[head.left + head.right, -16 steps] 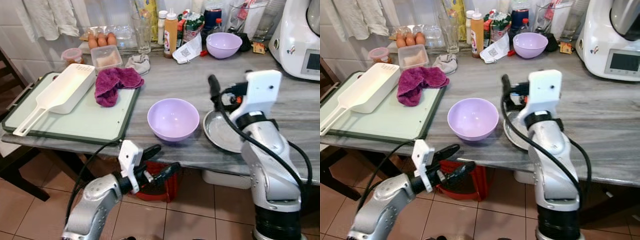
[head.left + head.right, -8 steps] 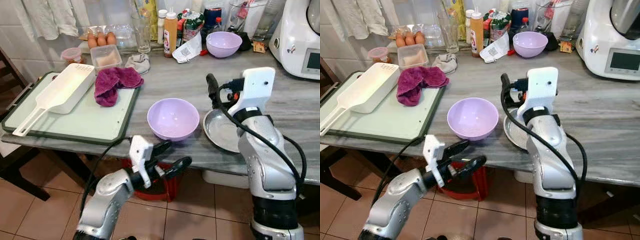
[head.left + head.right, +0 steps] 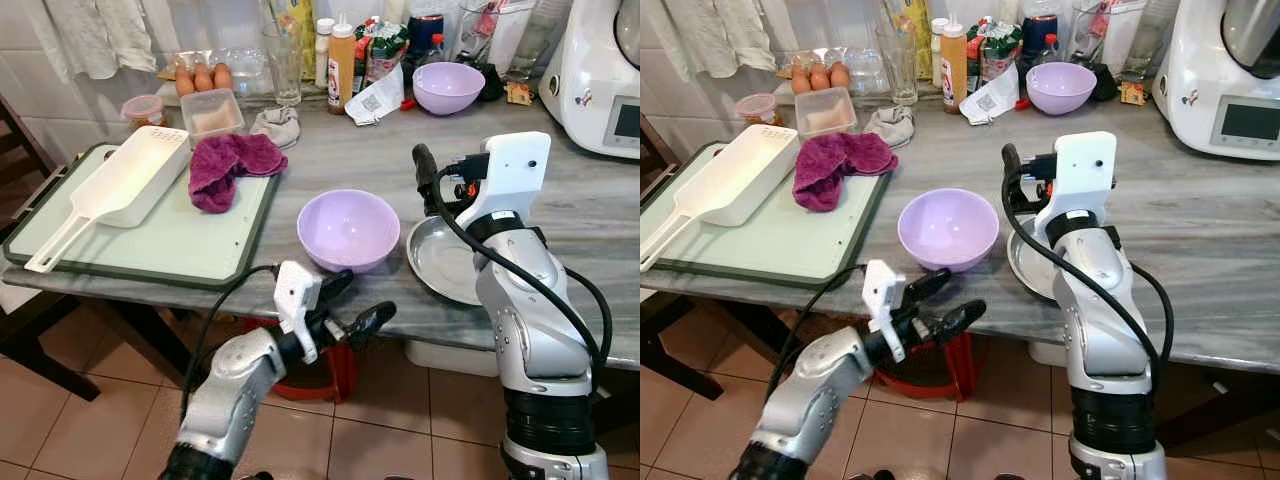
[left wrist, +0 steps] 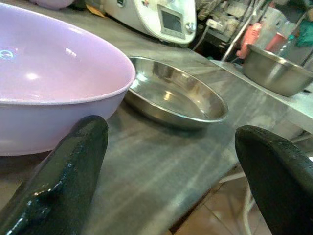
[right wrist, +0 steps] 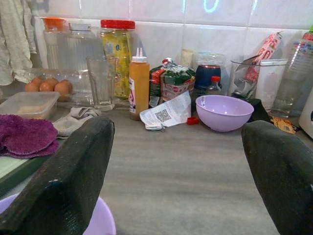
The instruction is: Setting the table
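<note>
A lilac bowl [image 3: 348, 228] stands near the front edge of the grey marble table [image 3: 330, 160], and a shallow steel plate [image 3: 445, 262] lies just to its right. A second lilac bowl [image 3: 447, 88] sits at the back. My left gripper [image 3: 352, 303] is open at the table's front edge, just in front of the near bowl [image 4: 54, 93], with the steel plate [image 4: 176, 98] beyond it. My right gripper [image 5: 178, 166] is open above the steel plate, and one black finger [image 3: 426, 180] shows beside its white wrist.
A green tray [image 3: 150, 250] at the left holds a white slotted scoop [image 3: 125, 185] and a purple cloth [image 3: 232, 165]. Eggs, a glass, bottles and jars line the back wall. A white kitchen machine [image 3: 600, 80] stands at the back right. A red bucket [image 3: 340, 365] sits under the table.
My left gripper has risen and moved right, up to the table edge in front of the near lilac bowl. The right arm has barely shifted.
</note>
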You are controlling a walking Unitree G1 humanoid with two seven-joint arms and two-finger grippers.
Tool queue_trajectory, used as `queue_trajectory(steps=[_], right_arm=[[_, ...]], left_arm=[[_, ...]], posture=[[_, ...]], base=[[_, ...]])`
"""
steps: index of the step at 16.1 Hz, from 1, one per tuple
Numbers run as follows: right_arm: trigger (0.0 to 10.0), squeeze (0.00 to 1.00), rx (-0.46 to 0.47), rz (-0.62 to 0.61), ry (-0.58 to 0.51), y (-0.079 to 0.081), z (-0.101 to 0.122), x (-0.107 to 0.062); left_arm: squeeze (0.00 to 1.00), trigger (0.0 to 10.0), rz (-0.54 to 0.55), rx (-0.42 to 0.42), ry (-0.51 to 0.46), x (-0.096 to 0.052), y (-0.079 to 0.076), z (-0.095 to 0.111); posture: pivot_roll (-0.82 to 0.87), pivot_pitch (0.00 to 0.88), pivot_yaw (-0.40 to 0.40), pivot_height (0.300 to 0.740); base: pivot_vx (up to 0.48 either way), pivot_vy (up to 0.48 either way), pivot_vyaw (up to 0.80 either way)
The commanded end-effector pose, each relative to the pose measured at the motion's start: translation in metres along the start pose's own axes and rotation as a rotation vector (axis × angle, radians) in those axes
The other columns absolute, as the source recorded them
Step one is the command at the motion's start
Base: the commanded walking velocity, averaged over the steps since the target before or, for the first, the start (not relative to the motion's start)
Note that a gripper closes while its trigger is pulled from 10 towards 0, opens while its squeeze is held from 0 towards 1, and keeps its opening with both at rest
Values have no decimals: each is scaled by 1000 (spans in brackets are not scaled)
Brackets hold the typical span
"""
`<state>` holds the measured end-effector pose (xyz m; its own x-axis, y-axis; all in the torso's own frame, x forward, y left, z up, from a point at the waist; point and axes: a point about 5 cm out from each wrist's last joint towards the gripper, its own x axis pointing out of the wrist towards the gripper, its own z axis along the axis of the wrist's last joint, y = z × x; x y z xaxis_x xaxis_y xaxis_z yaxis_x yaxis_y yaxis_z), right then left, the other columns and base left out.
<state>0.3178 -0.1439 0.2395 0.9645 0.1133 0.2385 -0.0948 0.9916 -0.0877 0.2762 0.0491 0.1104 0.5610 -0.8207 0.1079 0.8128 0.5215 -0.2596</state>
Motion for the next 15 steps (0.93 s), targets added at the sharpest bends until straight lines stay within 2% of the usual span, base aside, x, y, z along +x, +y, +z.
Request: queue_trajectory(steps=[1, 4, 7, 9, 11, 12, 15], right_arm=[[10000, 490, 6, 3, -12, 1, 3, 2], [10000, 498, 3, 6, -10, 1, 1, 1], [10000, 494, 0, 7, -9, 1, 1, 1], [10000, 494, -73, -30, -22, -7, 4, -4], [10000, 490, -107, -78, 8, -16, -1, -10], [10000, 490, -137, -118, 46, -23, -7, -17], [10000, 420, -192, -192, 125, -38, -18, -29]], left_arm=[[0, 10000, 13, 14, 5, 2, 2, -1], [0, 10000, 40, 28, -12, 10, 6, -1], [0, 10000, 46, 34, -18, 11, 6, 0], [0, 10000, 119, 71, -49, -5, 18, 9], [0, 10000, 173, 101, -66, -25, 25, 17], [0, 10000, 199, 128, -70, -39, 28, 22], [0, 10000, 206, 165, -47, -60, 25, 27]], posture=[[-330, 135, 50, 740], [-332, 135, 47, 740], [-331, 135, 46, 740], [-330, 137, 49, 740], [-324, 137, 47, 740], [-318, 137, 44, 740], [-311, 140, 37, 740]], base=[[0, 0, 0], [0, 0, 0], [0, 0, 0], [0, 0, 0], [0, 0, 0], [0, 0, 0], [0, 0, 0]])
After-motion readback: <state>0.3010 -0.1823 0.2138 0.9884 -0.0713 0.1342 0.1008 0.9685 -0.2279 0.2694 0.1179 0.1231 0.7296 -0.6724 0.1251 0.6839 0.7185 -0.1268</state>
